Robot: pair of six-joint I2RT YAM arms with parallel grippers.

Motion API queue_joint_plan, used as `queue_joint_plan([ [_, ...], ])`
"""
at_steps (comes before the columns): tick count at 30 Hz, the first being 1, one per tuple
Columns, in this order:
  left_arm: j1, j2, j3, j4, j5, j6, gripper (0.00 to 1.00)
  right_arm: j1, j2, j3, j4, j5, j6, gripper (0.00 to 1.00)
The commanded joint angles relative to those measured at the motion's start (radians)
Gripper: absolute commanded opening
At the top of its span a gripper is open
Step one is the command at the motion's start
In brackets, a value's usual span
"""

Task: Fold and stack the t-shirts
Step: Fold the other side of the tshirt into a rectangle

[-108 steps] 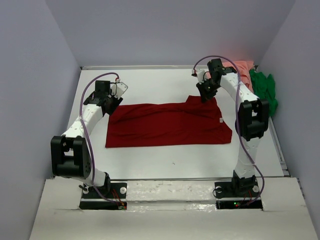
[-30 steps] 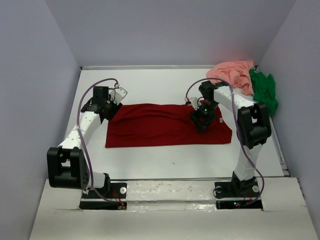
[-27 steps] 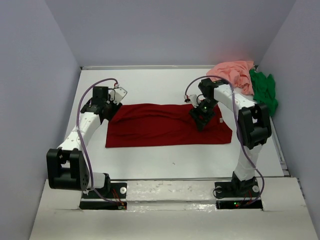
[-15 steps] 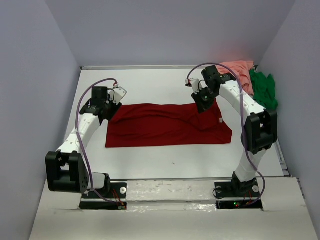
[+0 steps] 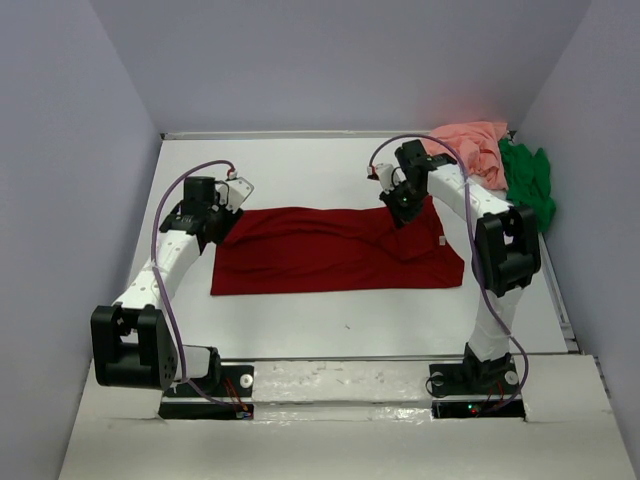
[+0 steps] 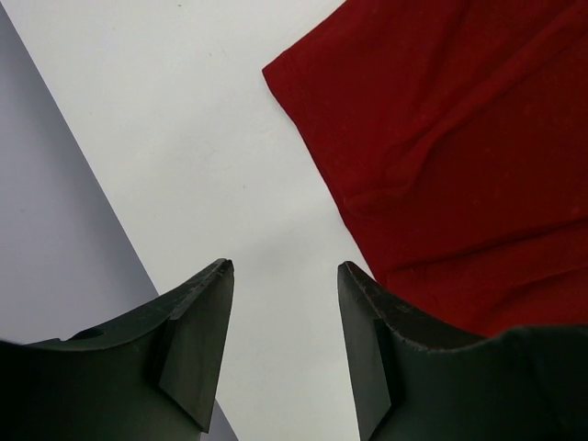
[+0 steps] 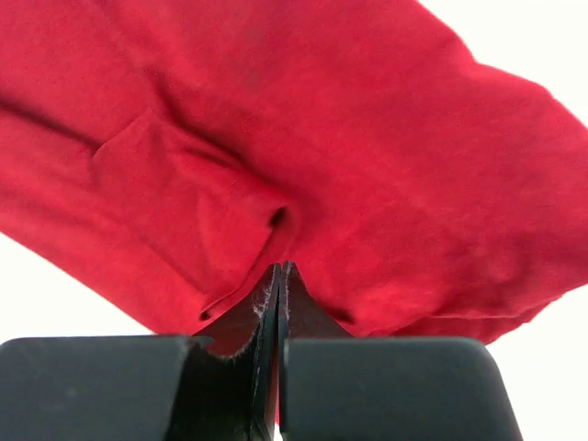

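Note:
The dark red t-shirt (image 5: 330,250) lies spread across the middle of the table. My right gripper (image 5: 398,210) is shut and empty just above its right part. My left gripper (image 5: 222,222) is open and empty over bare table beside the shirt's far left corner (image 6: 441,138). The salmon pink t-shirt (image 5: 470,145) and the bright green t-shirt (image 5: 528,180) lie crumpled at the far right.
The white table (image 5: 300,165) is walled by grey panels on the left, back and right. The pink and green pile sits against the right wall, close behind my right arm.
My right gripper dropped onto the shirt's right part, let go of the cloth, then moved back toward the far edge without it. The left gripper stayed put.

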Motion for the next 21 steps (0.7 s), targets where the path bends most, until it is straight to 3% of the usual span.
queue_joint_plan([
  [1,0.007,-0.033,-0.006,0.025,0.009,-0.003,0.61,0.005,-0.014,-0.01,0.092,0.072,0.003,0.0],
  [13,0.007,-0.038,-0.015,0.025,0.029,-0.018,0.61,0.005,0.007,-0.065,0.09,0.077,-0.003,0.0],
  [21,0.007,-0.049,-0.024,0.019,0.029,-0.027,0.61,0.005,0.007,0.018,-0.214,-0.281,-0.082,0.0],
])
